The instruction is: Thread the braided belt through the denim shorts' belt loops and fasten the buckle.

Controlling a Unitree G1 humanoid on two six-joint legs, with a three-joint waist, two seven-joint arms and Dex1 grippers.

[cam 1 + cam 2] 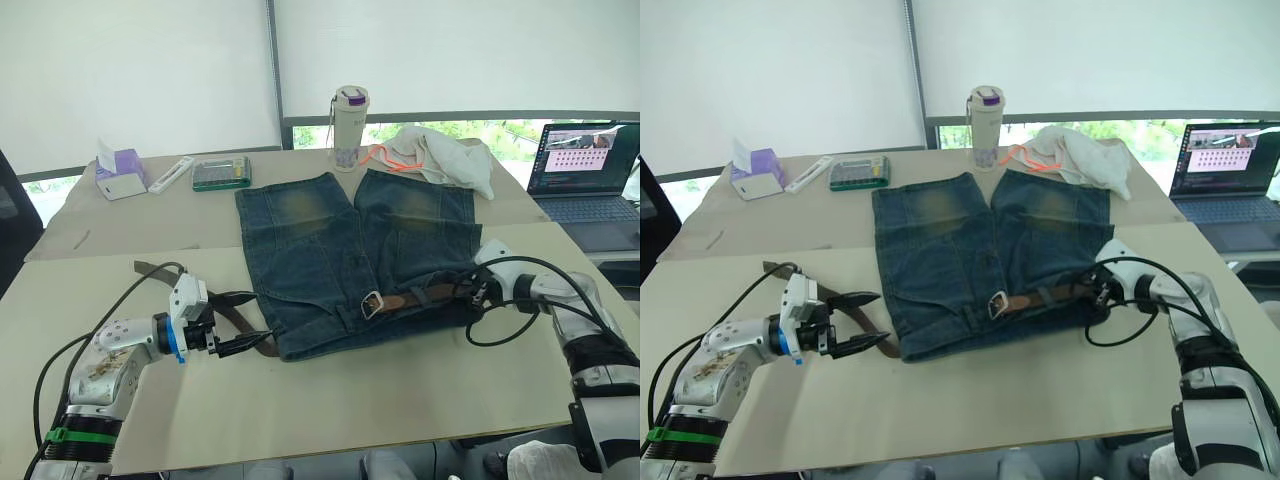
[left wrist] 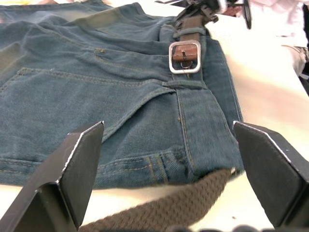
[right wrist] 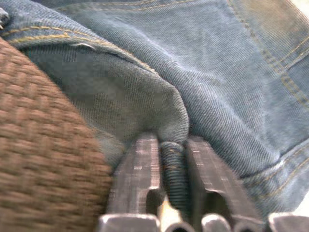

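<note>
The left gripper hangs spread wide just off the near left corner of the denim shorts, its jaws straddling the free end of the braided belt without touching it. That strap trails away across the bare table to the left, while its other stretch lies along the waistband with the buckle resting near the middle. At the right end of the waistband the right gripper is pressed together on a fold of denim, holding the edge. Threading looks only partly done; the next move probably calls for the left jaws to close on the loose strap and feed it toward the belt loops. Open tabletop lies near and left, the laptop well clear
</note>
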